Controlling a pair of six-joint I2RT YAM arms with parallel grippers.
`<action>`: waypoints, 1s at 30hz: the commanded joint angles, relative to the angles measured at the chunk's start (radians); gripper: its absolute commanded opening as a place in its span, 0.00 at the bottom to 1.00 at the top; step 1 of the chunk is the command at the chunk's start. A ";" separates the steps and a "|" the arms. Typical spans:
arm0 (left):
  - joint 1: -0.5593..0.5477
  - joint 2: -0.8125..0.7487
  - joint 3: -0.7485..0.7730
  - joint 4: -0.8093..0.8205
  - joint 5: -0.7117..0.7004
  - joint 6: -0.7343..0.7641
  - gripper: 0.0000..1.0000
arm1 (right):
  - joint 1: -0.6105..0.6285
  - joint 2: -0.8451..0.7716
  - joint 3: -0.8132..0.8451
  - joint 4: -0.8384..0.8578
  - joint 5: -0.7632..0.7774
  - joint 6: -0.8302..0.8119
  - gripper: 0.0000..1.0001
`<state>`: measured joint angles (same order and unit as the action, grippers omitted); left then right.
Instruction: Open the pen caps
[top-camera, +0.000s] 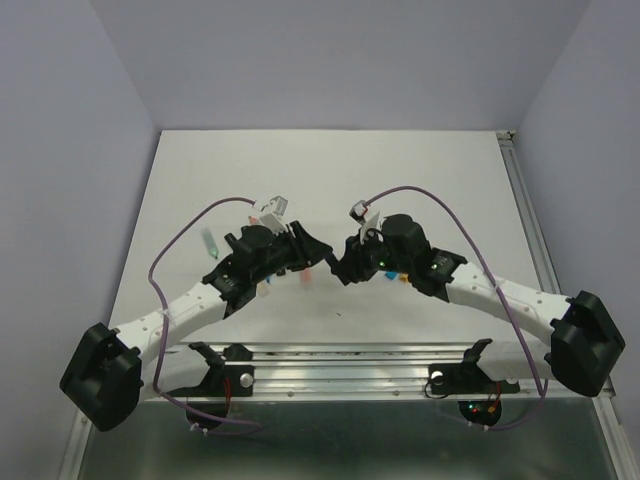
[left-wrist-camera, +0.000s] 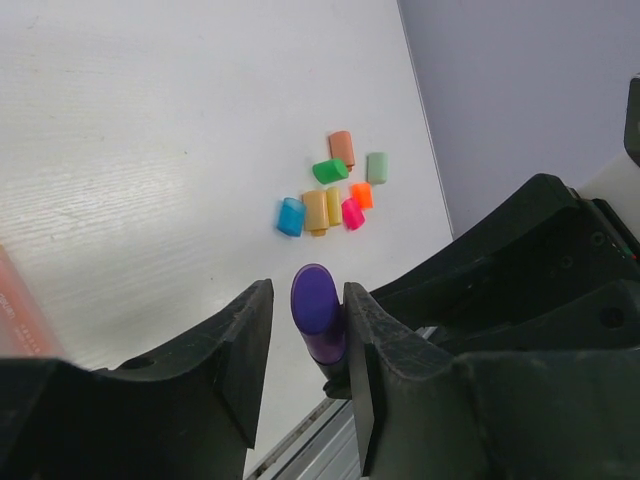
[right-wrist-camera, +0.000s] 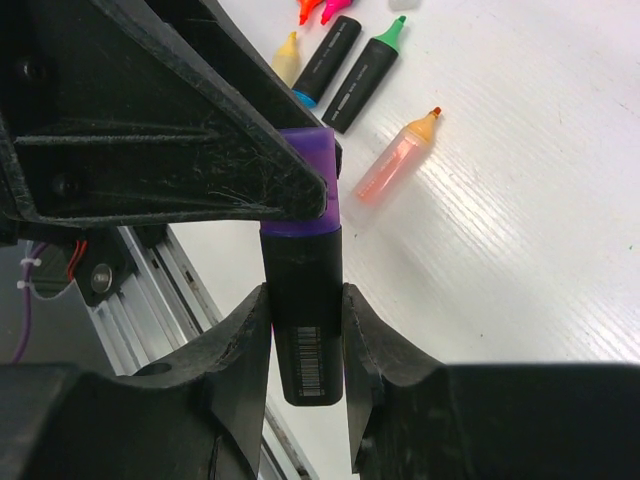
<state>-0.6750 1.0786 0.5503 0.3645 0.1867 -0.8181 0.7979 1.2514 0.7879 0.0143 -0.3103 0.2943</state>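
One purple cap (left-wrist-camera: 316, 300) sits on the end of a black marker (right-wrist-camera: 303, 330), held in the air between the two arms, above the worktop (left-wrist-camera: 120, 150).

The right jaws are clenched on the marker's black barrel, one on each side of its barcode label. The left jaws reach around the purple cap. One jaw touches the cap's side, but a strip of worktop shows between the cap and the other jaw, so they are not clamped on it.

Eight loose caps (left-wrist-camera: 335, 190) lie in a tight cluster on the worktop beyond the left jaws. They are one blue, two yellowish side by side, one pink, one bright orange, one green, one pale green and one dull orange. The pink and bright orange caps touch each other, while the pale green one lies a little apart at the cluster's edge.

Six other markers (right-wrist-camera: 362, 80) lie on the worktop in the right wrist view:
- two have black barrels, one green-tipped and one blue-ended
- one is pale orange
- one is yellow-tipped and half hidden
- two show only their orange and pink tips at the top edge
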 joint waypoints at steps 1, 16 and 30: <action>-0.006 0.000 0.042 0.040 0.023 0.007 0.45 | 0.014 -0.001 0.027 0.021 0.054 -0.012 0.01; -0.014 -0.026 -0.019 0.117 -0.013 -0.053 0.00 | 0.017 0.019 0.008 0.068 0.036 -0.024 0.01; 0.181 -0.043 -0.076 0.130 -0.036 -0.251 0.00 | 0.110 -0.118 -0.277 0.191 -0.199 0.183 0.01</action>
<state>-0.5961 1.0397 0.4507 0.3962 0.3462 -1.0481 0.8234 1.1915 0.5694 0.2863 -0.3599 0.4217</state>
